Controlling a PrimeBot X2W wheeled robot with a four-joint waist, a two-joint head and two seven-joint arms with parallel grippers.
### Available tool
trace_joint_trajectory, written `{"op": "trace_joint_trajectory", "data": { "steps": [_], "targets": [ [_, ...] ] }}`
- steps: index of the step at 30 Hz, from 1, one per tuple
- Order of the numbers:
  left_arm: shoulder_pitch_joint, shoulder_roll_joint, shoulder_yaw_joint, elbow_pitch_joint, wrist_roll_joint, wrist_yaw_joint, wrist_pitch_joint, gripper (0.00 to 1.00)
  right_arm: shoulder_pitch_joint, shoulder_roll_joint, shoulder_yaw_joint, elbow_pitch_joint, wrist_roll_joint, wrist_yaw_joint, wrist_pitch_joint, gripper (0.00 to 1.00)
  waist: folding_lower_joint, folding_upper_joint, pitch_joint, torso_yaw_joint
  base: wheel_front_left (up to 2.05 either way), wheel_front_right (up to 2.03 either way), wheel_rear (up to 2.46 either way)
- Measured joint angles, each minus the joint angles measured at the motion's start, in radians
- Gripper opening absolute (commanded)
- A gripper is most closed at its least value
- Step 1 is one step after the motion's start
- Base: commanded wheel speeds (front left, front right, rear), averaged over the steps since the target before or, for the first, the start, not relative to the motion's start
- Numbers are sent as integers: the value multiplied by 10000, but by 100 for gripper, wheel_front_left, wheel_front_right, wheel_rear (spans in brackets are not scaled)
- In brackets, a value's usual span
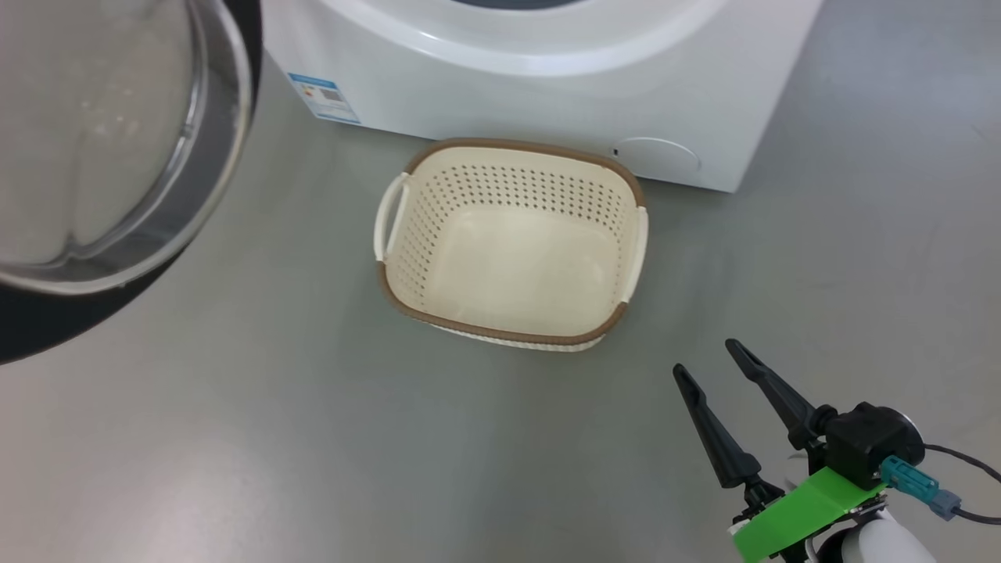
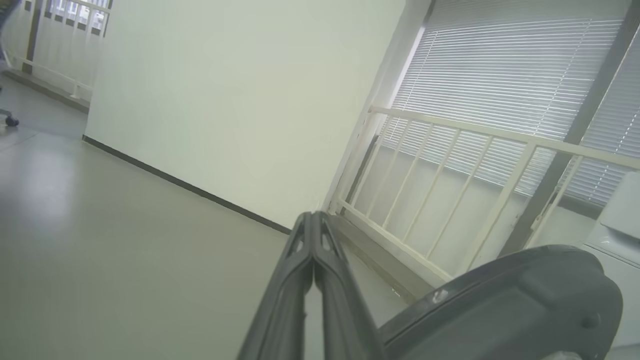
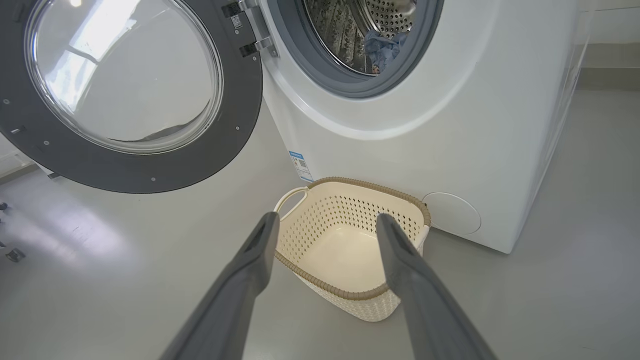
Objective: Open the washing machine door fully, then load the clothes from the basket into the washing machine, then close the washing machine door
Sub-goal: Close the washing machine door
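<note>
In the head view, the washing machine door [image 1: 117,156] is standing open at 10 o'clock. The basket [image 1: 508,146] is sitting empty on the floor [image 1: 235,438] at the centre, just in front of the washing machine [image 1: 547,102] at 12 o'clock. The right gripper [image 1: 705,356] is hovering at 5 o'clock, its jaws spread wide and holding nothing. In the left wrist view, the left gripper [image 2: 312,220] is pointing toward a pale wall [image 2: 240,100], its jaws pressed together with nothing between them. A dark rounded rim [image 2: 500,305] is showing at 4 o'clock, probably the door's edge, though I cannot be sure. In the right wrist view, the clothes [image 3: 382,47] are lying inside the drum [image 3: 345,30] at 12 o'clock, and the door is hanging from its hinge [image 3: 255,30] at 11 o'clock. Only the closing seems to be remaining. The door is looking rigid and fairly heavy, turning on 1 hinge. Its glossy frame is likely slippery, so pinching it is risking a slide. The glass bowl is the fragile part and best avoided. Pushing flat against the black frame at the edge farthest from the hinge is looking like the best place. The soft, light clothes are sitting clear of the seal.
</note>
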State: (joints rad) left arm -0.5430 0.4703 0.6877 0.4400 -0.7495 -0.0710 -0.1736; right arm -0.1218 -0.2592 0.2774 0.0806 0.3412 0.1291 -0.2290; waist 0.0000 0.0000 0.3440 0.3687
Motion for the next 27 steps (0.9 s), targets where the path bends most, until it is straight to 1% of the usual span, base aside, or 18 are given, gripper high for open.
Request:
{"op": "trace_joint_trajectory", "data": {
  "steps": [4, 5, 6, 10, 13, 15, 18, 20, 24, 27],
  "targets": [
    [-1012, 688, 456, 1498, -727, 150, 623, 0, -41, -92, -4, -8, 0, 0, 0, 100, 0, 0, 226, -317, 0, 0, 0],
    [-1012, 688, 456, 1498, -727, 150, 623, 0, -41, -92, -4, -8, 0, 0, 0, 100, 0, 0, 226, -317, 0, 0, 0],
    [-1314, 794, 583, 1883, -1011, 173, 903, 0, -43, -134, -4, -6, 0, 0, 0, 100, 0, 0, 276, -385, 0, 0, 0],
    [-2081, 1383, 1160, 3467, -1843, 805, 2173, 0, -89, -169, 25, -13, 2, 0, -2, 100, 0, 0, 415, -662, 0, 0, 0],
    [-2181, 1925, 1618, 4314, -2245, 1034, 2740, 0, -164, -163, -12, -42, 2, 0, -13, 100, 0, 0, 495, -866, 0, 0, 0],
    [-2316, 2098, 1816, 4717, -2518, 1032, 3149, 0, -257, -173, -35, -58, 2, 0, -15, 100, 0, 0, 559, -963, 0, 0, 0],
    [-2620, 2111, 2050, 5150, -2974, 995, 3695, 0, -274, -180, -42, -54, 2, 0, -19, 100, 0, 0, 642, -1052, 0, 0, 0],
    [-2734, 2111, 2104, 5338, -3210, 867, 4059, 0, -274, -178, -46, -54, 2, 0, -27, 100, 0, 0, 681, -1078, 0, 0, 0],
    [-2784, 2111, 1990, 5534, -3304, 598, 4569, 0, -276, -176, -15, -90, 6, 0, -46, 100, 0, 0, 720, -1071, 0, 0, 0],
    [-2829, 2123, 1981, 5678, -3394, 527, 4803, 0, -285, -180, 2, -146, 6, 0, -61, 100, 0, 0, 719, -1058, 0, 0, 0]
  ]
}}
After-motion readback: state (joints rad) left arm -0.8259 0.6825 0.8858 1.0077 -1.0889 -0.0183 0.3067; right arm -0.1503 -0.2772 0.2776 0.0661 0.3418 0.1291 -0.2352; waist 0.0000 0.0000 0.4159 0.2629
